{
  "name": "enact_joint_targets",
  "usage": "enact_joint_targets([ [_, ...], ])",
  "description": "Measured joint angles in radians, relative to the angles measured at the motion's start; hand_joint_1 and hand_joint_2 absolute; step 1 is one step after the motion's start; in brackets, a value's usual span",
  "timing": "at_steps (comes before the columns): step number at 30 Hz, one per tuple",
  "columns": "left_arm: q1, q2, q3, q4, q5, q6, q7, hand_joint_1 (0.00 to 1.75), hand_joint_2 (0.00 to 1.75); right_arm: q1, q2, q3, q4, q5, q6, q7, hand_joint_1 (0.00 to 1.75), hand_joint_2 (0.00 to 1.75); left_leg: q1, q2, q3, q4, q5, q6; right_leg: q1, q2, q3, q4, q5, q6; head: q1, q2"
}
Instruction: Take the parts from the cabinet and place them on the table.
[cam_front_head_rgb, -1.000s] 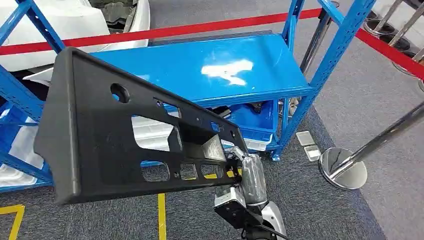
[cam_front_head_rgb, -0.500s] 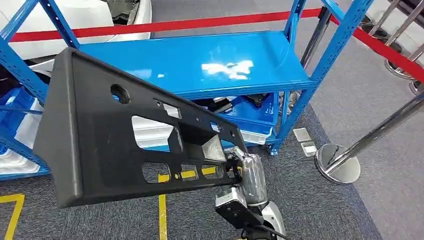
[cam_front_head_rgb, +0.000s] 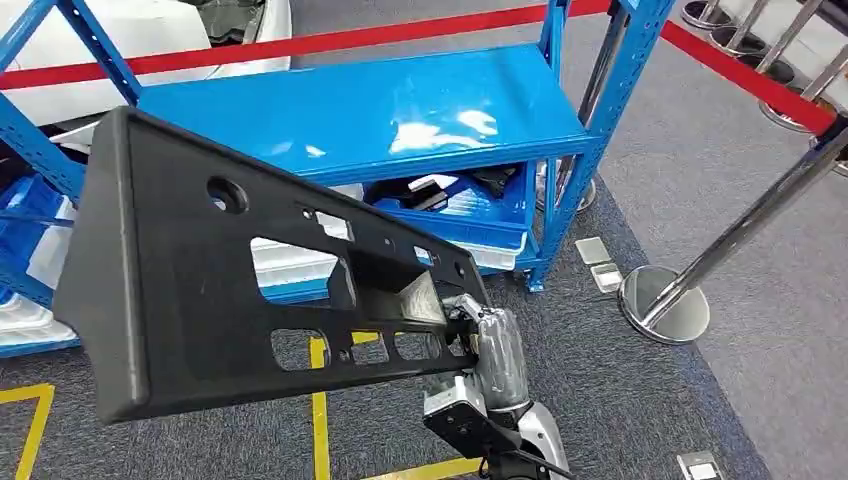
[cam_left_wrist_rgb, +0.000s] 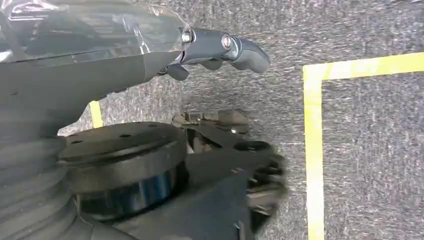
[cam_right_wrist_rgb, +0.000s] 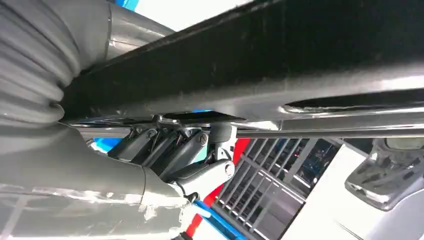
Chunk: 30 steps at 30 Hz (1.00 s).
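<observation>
A large black plastic panel (cam_front_head_rgb: 200, 290) with several cut-outs hangs tilted in front of me, off the floor. My right hand (cam_front_head_rgb: 478, 335) grips its lower right end from below. In the right wrist view the dark fingers (cam_right_wrist_rgb: 172, 147) curl against the underside of the panel (cam_right_wrist_rgb: 280, 65). The blue cabinet (cam_front_head_rgb: 380, 115) stands behind the panel, its top shelf bare. My left hand (cam_left_wrist_rgb: 220, 47) hangs over the grey carpet with its fingers out and nothing in them.
Blue bins (cam_front_head_rgb: 470, 210) with dark parts sit on the cabinet's lower shelf, and white parts (cam_front_head_rgb: 25, 320) lie at the far left. A chrome stanchion base (cam_front_head_rgb: 663, 305) and a red barrier belt (cam_front_head_rgb: 330, 45) stand to the right and behind. Yellow lines (cam_front_head_rgb: 318, 420) mark the carpet.
The whole picture has slid left and slightly up, so the camera has moved. The panel stays in my right hand in the same pose.
</observation>
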Motion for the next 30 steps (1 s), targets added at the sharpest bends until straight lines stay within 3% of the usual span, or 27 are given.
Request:
enact_joint_targets([
  [1,-0.001,0.0,0.0,0.0,0.0,0.0,0.0,0.0,1.75,0.0,0.0,0.0,0.0,0.0,0.0,0.0,1.75,1.75,-0.001,-0.001,0.062,-0.096,0.016,0.006,0.0,0.001,-0.004,0.004,0.004,0.004,0.0,0.0],
  [2,-0.003,0.0,0.0,0.0,0.0,0.0,0.0,0.0,1.75,0.0,0.0,0.0,0.0,0.0,0.0,0.0,1.75,1.75,-0.006,-0.002,0.093,-0.163,0.002,0.012,0.006,0.001,-0.01,0.01,0.007,0.01,-0.001,0.0],
  [4,-0.001,0.0,0.0,0.0,0.001,0.0,0.0,0.0,1.75,0.0,0.0,-0.001,0.0,0.0,0.0,0.0,1.75,1.75,-0.009,-0.003,0.087,-0.168,0.005,0.017,0.003,0.0,-0.013,0.008,0.019,0.022,0.001,0.0],
  [6,0.0,0.0,0.0,0.0,0.002,0.0,0.001,0.0,1.75,0.001,0.0,-0.003,0.0,0.0,0.0,0.0,1.75,1.75,-0.004,-0.002,0.078,-0.173,0.02,0.034,0.007,0.0,-0.016,0.006,0.032,0.033,0.002,0.0],
  [7,-0.003,-0.002,0.0,0.0,0.002,0.0,0.001,0.0,1.75,0.003,0.0,-0.006,0.0,0.0,0.0,0.0,1.75,1.75,0.0,0.005,0.073,-0.177,0.031,0.04,0.0,0.004,-0.022,0.021,0.007,0.036,-0.002,0.0],
  [8,-0.004,-0.002,0.0,0.0,0.002,0.0,0.001,0.0,1.75,0.002,0.0,-0.008,0.0,0.0,0.0,0.0,1.75,1.75,0.0,0.004,0.061,-0.177,0.038,0.052,0.001,0.004,-0.039,0.057,-0.04,0.039,0.007,0.0],
  [10,-0.003,-0.002,0.0,0.0,0.002,0.0,0.0,0.0,1.75,0.004,0.0,-0.01,0.0,-0.001,0.0,0.0,1.75,1.75,-0.002,0.006,0.037,-0.174,0.053,0.058,-0.003,0.004,-0.082,0.197,-0.144,0.046,0.012,0.0],
  [11,-0.002,-0.002,0.0,0.0,0.002,0.0,-0.004,0.0,1.75,0.004,0.0,-0.011,0.0,-0.003,-0.001,0.0,1.75,1.75,-0.003,0.006,0.024,-0.171,0.06,0.058,-0.004,0.004,-0.1,0.267,-0.173,0.051,0.012,0.0],
  [12,-0.001,-0.002,0.0,0.0,0.002,0.0,-0.008,0.0,1.75,0.004,0.0,-0.011,0.0,-0.005,0.0,0.0,1.75,1.75,-0.004,0.007,0.011,-0.166,0.067,0.057,-0.005,0.004,-0.102,0.304,-0.172,0.053,0.012,0.0],
  [13,-0.001,-0.002,0.0,0.0,0.002,0.0,-0.01,0.0,1.75,0.004,0.0,-0.012,0.0,-0.006,0.0,-0.001,1.75,1.75,-0.003,0.007,-0.002,-0.16,0.072,0.055,-0.005,0.004,-0.082,0.293,-0.146,0.055,0.012,0.0],
  [14,-0.001,-0.002,0.0,0.0,0.002,0.0,-0.011,0.0,1.75,0.004,0.0,-0.013,0.0,-0.006,0.0,-0.002,1.75,1.75,-0.002,0.007,-0.014,-0.153,0.074,0.053,-0.006,0.004,-0.043,0.243,-0.111,0.054,0.012,0.0],
  [15,-0.001,-0.002,0.0,0.0,0.002,0.0,-0.012,0.0,1.75,0.004,0.0,-0.013,0.0,-0.007,0.0,-0.003,1.75,1.75,-0.001,0.006,-0.023,-0.145,0.077,0.05,-0.007,0.004,0.015,0.155,-0.075,0.053,0.013,0.0],
  [16,-0.001,-0.003,0.0,0.001,0.002,0.0,-0.013,0.0,1.75,0.003,0.0,-0.014,0.0,-0.007,0.0,-0.003,1.75,1.75,-0.001,0.006,-0.031,-0.136,0.078,0.047,-0.008,0.004,0.078,0.056,-0.056,0.051,0.014,0.0],
  [17,-0.001,-0.003,0.0,0.001,0.002,0.0,-0.014,0.0,1.75,0.002,0.0,-0.014,0.0,-0.008,0.0,-0.003,1.75,1.75,-0.004,0.006,-0.038,-0.132,0.081,0.041,-0.005,0.005,0.107,0.003,-0.088,0.049,0.016,0.0],
  [20,0.0,-0.003,0.0,0.002,0.003,0.0,-0.014,0.0,1.75,0.004,0.0,-0.016,0.0,-0.008,-0.001,-0.003,1.75,1.75,-0.003,0.006,-0.044,-0.129,0.098,0.019,0.004,0.007,0.096,-0.005,-0.076,0.036,0.013,0.0],
  [21,0.0,-0.003,0.0,0.002,0.003,0.0,-0.014,0.0,1.75,0.004,0.0,-0.016,0.0,-0.008,-0.001,-0.003,1.75,1.75,-0.006,0.005,-0.045,-0.131,0.104,0.012,0.002,0.006,0.092,-0.009,-0.069,0.026,0.013,0.0],
  [22,0.0,-0.003,0.0,0.003,0.003,0.0,-0.014,0.0,1.75,0.002,0.0,-0.016,0.0,-0.007,-0.001,-0.003,1.75,1.75,-0.001,0.001,-0.049,-0.119,0.089,0.007,-0.005,0.001,0.088,-0.017,-0.057,0.017,0.013,0.0],
  [23,0.0,-0.003,0.0,0.003,0.003,0.0,-0.014,0.0,1.75,0.002,0.0,-0.016,0.0,-0.007,-0.001,-0.003,1.75,1.75,-0.001,0.0,-0.061,-0.091,0.052,0.0,-0.004,0.001,0.08,-0.017,-0.049,0.01,0.011,0.0],
  [25,0.0,-0.003,0.0,0.003,0.005,0.0,-0.014,0.0,1.75,0.003,0.0,-0.016,0.0,-0.008,-0.001,-0.003,1.75,1.75,0.001,0.0,-0.107,0.045,-0.052,-0.01,-0.002,-0.001,0.057,-0.014,-0.035,-0.001,0.002,0.0],
  [26,0.0,-0.003,0.0,0.003,0.006,0.0,-0.014,0.0,1.75,0.003,0.0,-0.016,0.0,-0.009,-0.001,-0.003,1.75,1.75,0.001,0.0,-0.127,0.115,-0.087,-0.013,-0.001,-0.002,0.046,-0.012,-0.029,-0.002,0.002,0.0],
  [27,0.001,-0.003,0.0,0.003,0.008,0.0,-0.014,0.0,1.75,0.003,0.0,-0.016,0.0,-0.009,-0.001,-0.002,1.75,1.75,0.001,0.0,-0.135,0.162,-0.097,-0.015,-0.001,-0.002,0.034,-0.009,-0.023,-0.001,0.002,0.0],
  [28,0.001,-0.003,0.0,0.003,0.009,0.0,-0.014,0.0,1.75,0.003,0.0,-0.016,0.0,-0.011,-0.001,-0.001,1.75,1.75,0.001,0.0,-0.121,0.162,-0.081,-0.015,0.0,-0.002,0.024,-0.006,-0.017,0.0,0.002,0.0],
  [29,0.001,-0.003,0.0,0.003,0.01,0.0,-0.014,0.0,1.75,0.003,0.0,-0.016,0.0,-0.012,-0.001,0.0,1.75,1.75,0.001,0.0,-0.087,0.121,-0.051,-0.013,0.0,-0.001,0.016,-0.004,-0.015,0.001,0.001,0.0],
  [30,0.001,-0.003,0.0,0.003,0.009,0.0,-0.017,0.0,1.75,0.003,0.0,-0.016,0.0,-0.012,-0.001,0.001,1.75,1.75,0.001,0.0,-0.037,0.045,-0.015,-0.01,-0.001,-0.001,0.011,-0.002,-0.011,0.003,0.002,0.0],
])
